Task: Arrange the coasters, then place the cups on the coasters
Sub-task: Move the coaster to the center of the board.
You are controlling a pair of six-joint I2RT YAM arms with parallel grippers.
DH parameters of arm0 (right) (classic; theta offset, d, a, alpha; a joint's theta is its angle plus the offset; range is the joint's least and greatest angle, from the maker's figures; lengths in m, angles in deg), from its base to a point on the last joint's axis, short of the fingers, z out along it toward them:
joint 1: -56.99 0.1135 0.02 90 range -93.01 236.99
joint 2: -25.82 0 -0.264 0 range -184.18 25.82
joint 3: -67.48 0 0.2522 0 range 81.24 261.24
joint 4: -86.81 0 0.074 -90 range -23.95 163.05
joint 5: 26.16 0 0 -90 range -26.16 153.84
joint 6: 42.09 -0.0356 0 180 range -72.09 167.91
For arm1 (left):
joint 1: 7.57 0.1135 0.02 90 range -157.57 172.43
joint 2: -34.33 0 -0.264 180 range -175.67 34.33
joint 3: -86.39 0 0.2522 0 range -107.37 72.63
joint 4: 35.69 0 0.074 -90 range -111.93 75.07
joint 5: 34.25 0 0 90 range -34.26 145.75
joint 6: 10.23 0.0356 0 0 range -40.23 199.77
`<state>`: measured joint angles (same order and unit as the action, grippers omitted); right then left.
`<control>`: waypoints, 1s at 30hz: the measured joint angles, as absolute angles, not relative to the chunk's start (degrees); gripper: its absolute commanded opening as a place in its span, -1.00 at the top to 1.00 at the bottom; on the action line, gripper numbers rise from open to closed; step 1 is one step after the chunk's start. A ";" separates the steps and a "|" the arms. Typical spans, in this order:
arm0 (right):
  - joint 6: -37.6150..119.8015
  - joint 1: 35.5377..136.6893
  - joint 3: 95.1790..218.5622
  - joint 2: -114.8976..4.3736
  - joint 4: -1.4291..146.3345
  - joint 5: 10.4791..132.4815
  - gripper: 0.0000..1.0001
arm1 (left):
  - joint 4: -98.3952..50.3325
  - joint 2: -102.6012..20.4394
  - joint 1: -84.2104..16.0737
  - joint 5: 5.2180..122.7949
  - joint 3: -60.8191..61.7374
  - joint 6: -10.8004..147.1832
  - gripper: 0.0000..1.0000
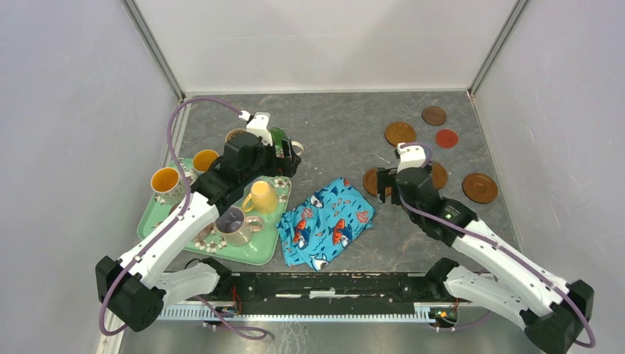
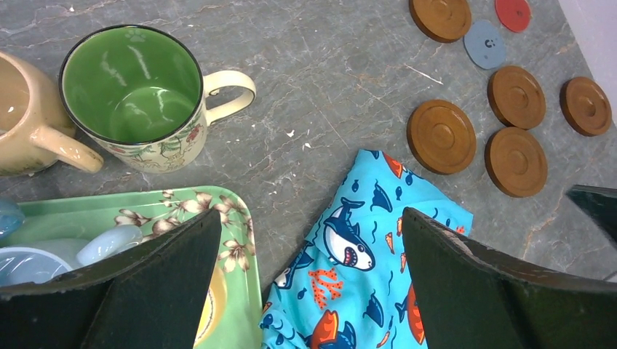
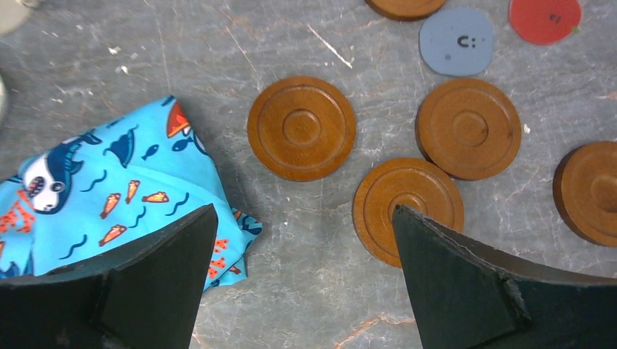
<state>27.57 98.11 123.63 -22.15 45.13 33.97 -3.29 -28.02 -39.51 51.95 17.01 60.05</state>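
Several brown coasters lie at the right: one (image 1: 399, 133) far back, another (image 1: 480, 187) nearer, a red one (image 1: 446, 138) between. In the right wrist view, ringed brown coasters (image 3: 301, 129) (image 3: 468, 129) (image 3: 396, 196) and a blue-grey coaster (image 3: 456, 41) lie on the stone. My right gripper (image 3: 302, 211) (image 1: 387, 190) hovers open above them. Orange-lined cups (image 1: 166, 182), a yellow cup (image 1: 262, 198) and a lilac-lined cup (image 1: 233, 225) stand on the tray. A cream cup with green inside (image 2: 131, 94) and a beige cup (image 2: 22, 116) stand behind it. My left gripper (image 2: 311, 214) (image 1: 278, 164) is open and empty above the tray corner.
A green floral tray (image 1: 254, 253) sits at the left. A crumpled blue fish-print cloth (image 1: 332, 221) lies in the middle, between tray and coasters. Grey walls close in the table on three sides.
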 measured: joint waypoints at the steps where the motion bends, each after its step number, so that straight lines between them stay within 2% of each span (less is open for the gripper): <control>1: 27.46 98.02 123.63 -23.44 45.37 33.78 -0.96 | -3.34 -28.02 -39.51 52.04 17.04 60.07 -0.99; 9: 27.18 93.28 123.63 -31.41 49.61 34.87 -0.96 | -3.71 -28.04 -39.45 53.40 17.10 60.07 -0.99; 19: 28.07 78.50 124.26 -40.97 58.79 42.69 -0.97 | -4.58 -28.04 -39.40 54.38 17.73 60.07 -0.99; 30: 28.82 69.89 133.03 -58.65 67.38 50.78 -0.96 | -6.49 -27.65 -39.40 57.79 18.72 60.11 -0.99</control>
<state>28.82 69.89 133.03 -58.65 67.38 50.78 -6.49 -27.65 -39.40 57.79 18.72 60.11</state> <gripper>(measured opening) 0.982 0.994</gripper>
